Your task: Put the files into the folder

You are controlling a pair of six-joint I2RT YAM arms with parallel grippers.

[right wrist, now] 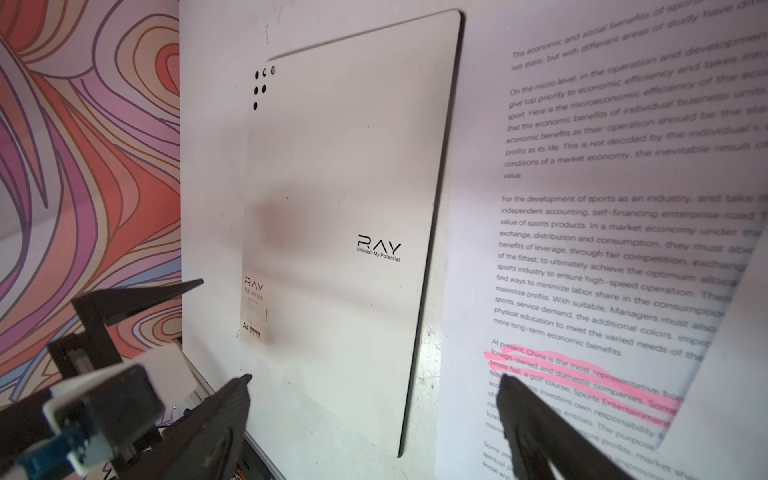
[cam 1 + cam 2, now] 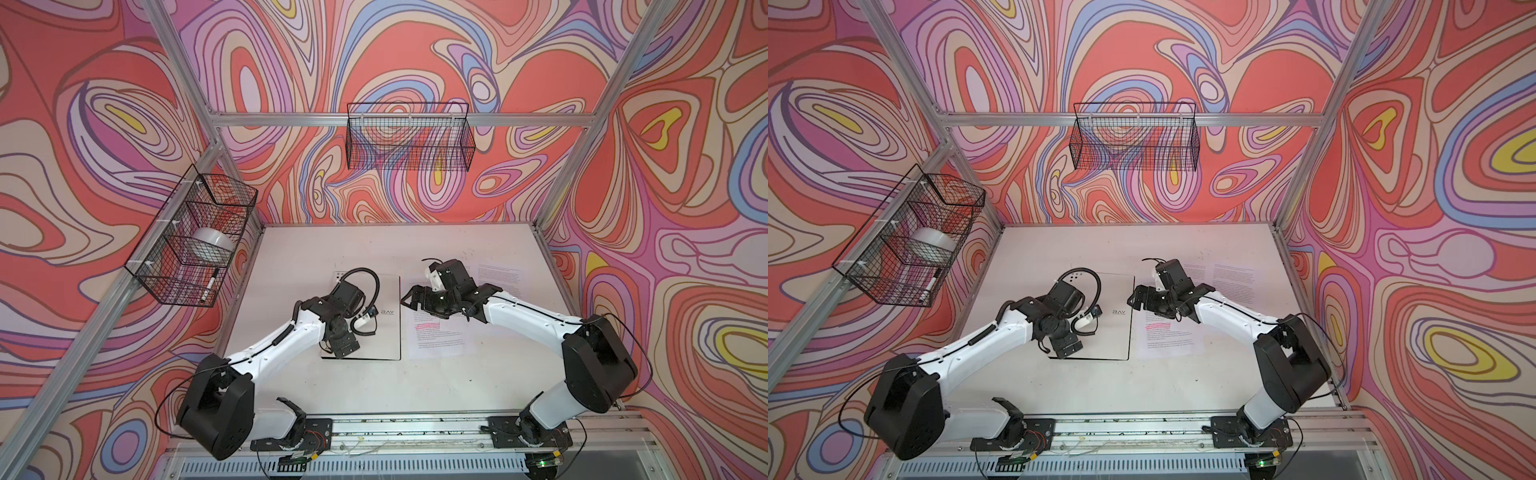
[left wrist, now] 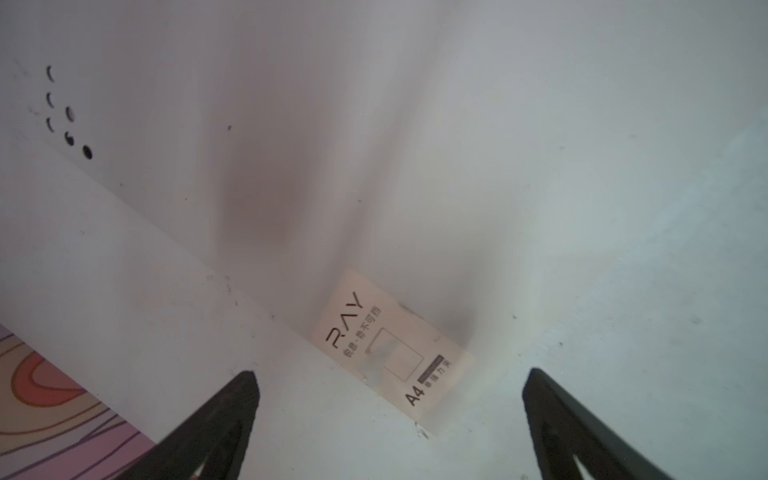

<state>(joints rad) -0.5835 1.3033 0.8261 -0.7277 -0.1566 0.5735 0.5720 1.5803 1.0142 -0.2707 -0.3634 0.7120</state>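
White tabletop (image 2: pixel 332 386) inside a booth with swirl-patterned walls carries all task items.

1. Left gripper (image 2: pixel 340 349): positioned over the 7 o'clock corner of the folder (image 2: pixel 386 332). In the left wrist view its fingers (image 3: pixel 245 390) are spread wide with nothing between them; the A4 label (image 3: pixel 395 353) lies below the gap. They are not in contact with the cover.
2. Folder: closed and flat, silver-white cover up, just toward 9 o'clock of table centre. The RAY logo (image 1: pixel 379 245) sits near its 3 o'clock edge.
3. Files (image 2: pixel 440 340): loose printed sheets flat on the table, just beside the folder at its 3 o'clock side, outside it. One sheet shows pink highlighting (image 1: pixel 582 374). Another sheet (image 2: pixel 498 274) lies farther toward 1 o'clock.
4. Right gripper (image 2: pixel 409 297): above the folder's 3 o'clock edge, fingers spread and empty. One finger (image 1: pixel 523 407) is over the highlighted sheet.
5. Wire basket (image 2: pixel 191 237) at 9 o'clock on the frame holds a tape roll (image 2: pixel 210 245) and a marker (image 2: pixel 210 284). A second wire basket (image 2: pixel 409 137) hangs at 12 o'clock.
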